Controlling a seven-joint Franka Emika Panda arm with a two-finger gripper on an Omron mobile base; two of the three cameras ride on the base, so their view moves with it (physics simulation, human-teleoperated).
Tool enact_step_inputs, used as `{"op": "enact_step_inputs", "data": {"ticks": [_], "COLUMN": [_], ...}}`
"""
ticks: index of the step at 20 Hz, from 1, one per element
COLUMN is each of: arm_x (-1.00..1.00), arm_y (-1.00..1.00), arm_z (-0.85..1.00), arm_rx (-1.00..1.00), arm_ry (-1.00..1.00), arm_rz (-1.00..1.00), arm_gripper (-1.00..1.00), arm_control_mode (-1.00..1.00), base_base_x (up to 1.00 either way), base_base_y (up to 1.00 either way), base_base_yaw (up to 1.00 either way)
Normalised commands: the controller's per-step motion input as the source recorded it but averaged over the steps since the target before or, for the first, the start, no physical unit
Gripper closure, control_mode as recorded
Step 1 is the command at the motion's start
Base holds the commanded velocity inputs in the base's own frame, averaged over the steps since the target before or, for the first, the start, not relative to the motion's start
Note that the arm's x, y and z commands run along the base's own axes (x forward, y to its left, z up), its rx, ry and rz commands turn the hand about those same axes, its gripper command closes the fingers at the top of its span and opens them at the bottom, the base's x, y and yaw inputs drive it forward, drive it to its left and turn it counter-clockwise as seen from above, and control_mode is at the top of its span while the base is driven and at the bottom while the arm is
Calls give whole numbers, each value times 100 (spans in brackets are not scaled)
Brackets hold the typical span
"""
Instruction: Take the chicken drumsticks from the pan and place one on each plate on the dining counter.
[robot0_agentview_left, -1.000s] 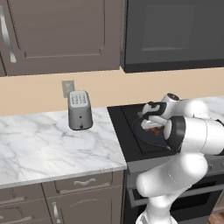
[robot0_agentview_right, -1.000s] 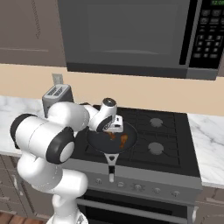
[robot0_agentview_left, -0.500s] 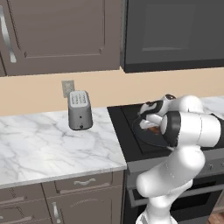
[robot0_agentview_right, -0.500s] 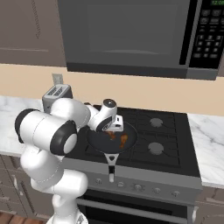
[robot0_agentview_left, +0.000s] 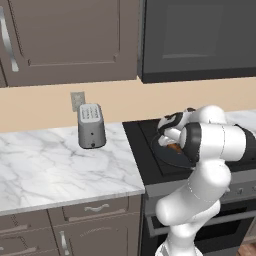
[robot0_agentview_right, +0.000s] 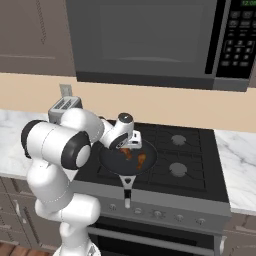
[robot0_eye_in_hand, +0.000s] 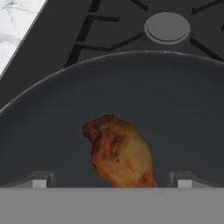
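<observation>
Inside the pan (robot0_eye_in_hand: 52, 113), spread fingers (robot0_eye_in_hand: 39, 180) flank one drumstick (robot0_eye_in_hand: 120, 153), rim well clear.

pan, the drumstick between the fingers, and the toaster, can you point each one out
pan (robot0_agentview_right: 111, 161), right base view, bare left part of its dark floor.
chicken drumstick (robot0_eye_in_hand: 120, 153), hand view, middle of the meat, in line between the open finger tips.
toaster (robot0_agentview_left: 91, 127), left base view, middle of its grey front face.

1 chicken drumstick (robot0_eye_in_hand: 120, 153) lies on the floor of the dark pan (robot0_eye_in_hand: 52, 127), near its close rim. The gripper (robot0_eye_in_hand: 111, 180) hangs wide open, 2 fingertips (robot0_eye_in_hand: 39, 180) flanking the drumstick.
</observation>
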Motion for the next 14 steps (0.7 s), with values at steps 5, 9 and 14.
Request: {"op": "enact_step_inputs", "data": {"ticks": [5,9,14], "arm_x": [9,0,-1], "arm_y": [0,0,0], "arm_z": [-8,-13,-9], "arm_rx": [-4,-6,-4], "arm_ry": [-2,0,-3], "arm_rz": [0,0,0], "arm_gripper": [-100,-100,-100], "arm_control_mode": [-100,-100,-100], "base_base_x": [0,0,0], "base_base_y": [0,0,0], "base_base_yaw": [0,0,0]}}
